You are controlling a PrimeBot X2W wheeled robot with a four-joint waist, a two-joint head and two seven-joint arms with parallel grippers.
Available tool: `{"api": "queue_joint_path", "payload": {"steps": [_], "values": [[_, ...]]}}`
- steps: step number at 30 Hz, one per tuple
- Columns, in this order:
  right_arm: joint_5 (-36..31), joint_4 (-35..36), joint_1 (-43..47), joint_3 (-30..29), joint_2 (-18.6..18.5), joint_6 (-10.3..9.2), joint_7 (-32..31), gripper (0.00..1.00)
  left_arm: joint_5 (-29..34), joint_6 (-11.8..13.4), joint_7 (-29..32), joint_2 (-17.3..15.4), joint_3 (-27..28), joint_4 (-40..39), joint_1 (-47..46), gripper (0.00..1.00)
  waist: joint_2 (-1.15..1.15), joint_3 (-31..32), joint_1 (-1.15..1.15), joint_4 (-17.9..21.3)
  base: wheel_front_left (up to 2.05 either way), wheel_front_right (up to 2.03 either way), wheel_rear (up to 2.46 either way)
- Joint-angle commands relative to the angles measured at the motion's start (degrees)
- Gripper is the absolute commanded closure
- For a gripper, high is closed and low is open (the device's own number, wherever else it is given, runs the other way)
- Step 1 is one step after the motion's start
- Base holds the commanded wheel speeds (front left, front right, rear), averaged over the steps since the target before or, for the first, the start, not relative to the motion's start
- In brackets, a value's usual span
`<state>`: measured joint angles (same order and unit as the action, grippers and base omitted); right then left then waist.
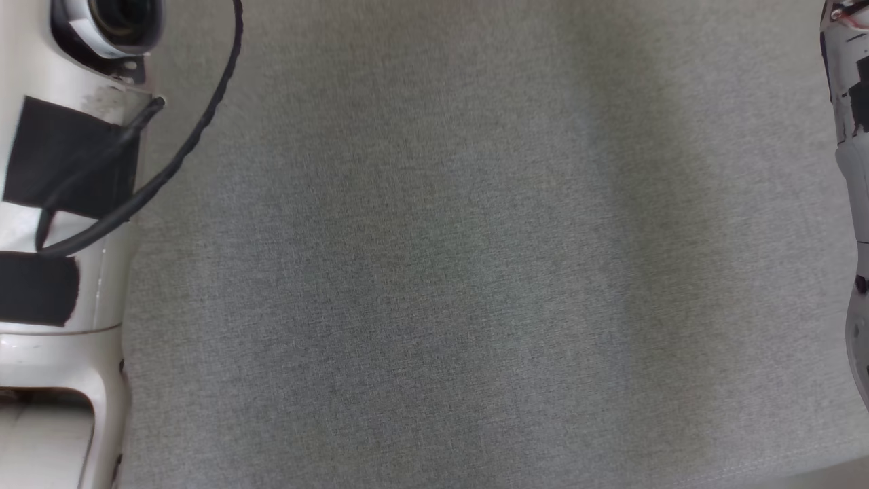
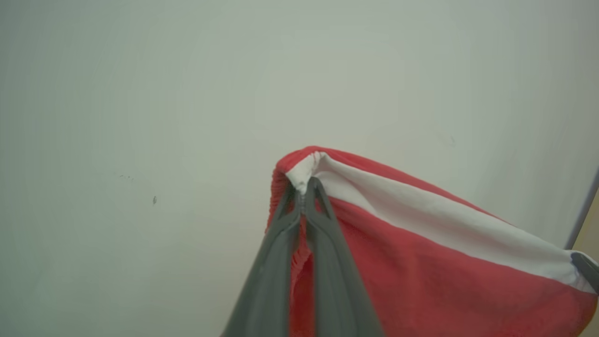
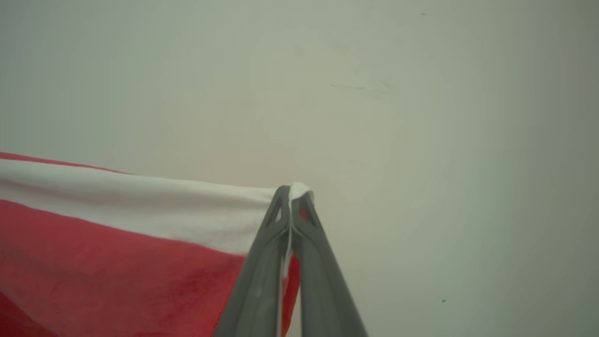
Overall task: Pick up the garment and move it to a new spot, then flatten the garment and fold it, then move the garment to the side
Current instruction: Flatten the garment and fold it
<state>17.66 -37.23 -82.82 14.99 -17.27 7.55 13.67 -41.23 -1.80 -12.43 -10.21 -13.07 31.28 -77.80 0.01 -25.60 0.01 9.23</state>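
The garment (image 2: 421,262) is red cloth with a broad white band along its top edge. In the left wrist view my left gripper (image 2: 304,189) is shut on one corner of that band, and the cloth runs away to the right. In the right wrist view my right gripper (image 3: 291,194) is shut on the opposite corner of the garment (image 3: 117,243), which stretches off to the left. The band looks taut between the two grips. A dark fingertip of the other gripper (image 2: 587,267) shows at the far end of the band. Behind the cloth is a plain pale wall.
The head view looks down on a grey fabric-covered table (image 1: 434,272). My pale left forearm (image 1: 61,224), with black tape and a black cable, stands at its left edge. A slice of my right arm (image 1: 852,170) shows at the right edge.
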Motion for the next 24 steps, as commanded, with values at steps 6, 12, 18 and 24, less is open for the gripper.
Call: {"api": "queue_joint_path", "payload": {"steps": [6, 12, 18, 24], "values": [[-0.6, -3.5, 2.2, 1.7, 0.2, -0.13, 1.4, 1.00, 1.9, -2.4, -2.2, 1.0, -1.5, 3.9, 3.3, 1.00, -0.01, -5.3, -0.01, -0.1, 0.00, 0.00, 0.00], [4.3, -2.6, 8.7, 5.5, -2.1, -0.13, 1.4, 1.00, 1.3, -4.8, -2.6, 2.1, -2.9, 5.1, 10.5, 1.00, -0.01, -5.5, -0.01, -0.9, 0.00, 0.00, 0.00], [9.6, 3.2, 17.2, 6.0, -6.5, -0.13, -1.3, 1.00, 0.9, -5.4, -2.7, 2.7, -4.7, 2.1, 18.8, 1.00, -0.01, -2.6, -0.01, -2.4, 0.00, 0.00, 0.00], [11.7, 10.7, 26.6, 4.5, -9.6, -0.13, -7.0, 1.00, 0.6, -5.6, -2.8, 2.2, -5.9, -1.8, 27.0, 1.00, -0.01, 1.1, -0.01, -3.2, 0.00, 0.00, 0.00]]}}
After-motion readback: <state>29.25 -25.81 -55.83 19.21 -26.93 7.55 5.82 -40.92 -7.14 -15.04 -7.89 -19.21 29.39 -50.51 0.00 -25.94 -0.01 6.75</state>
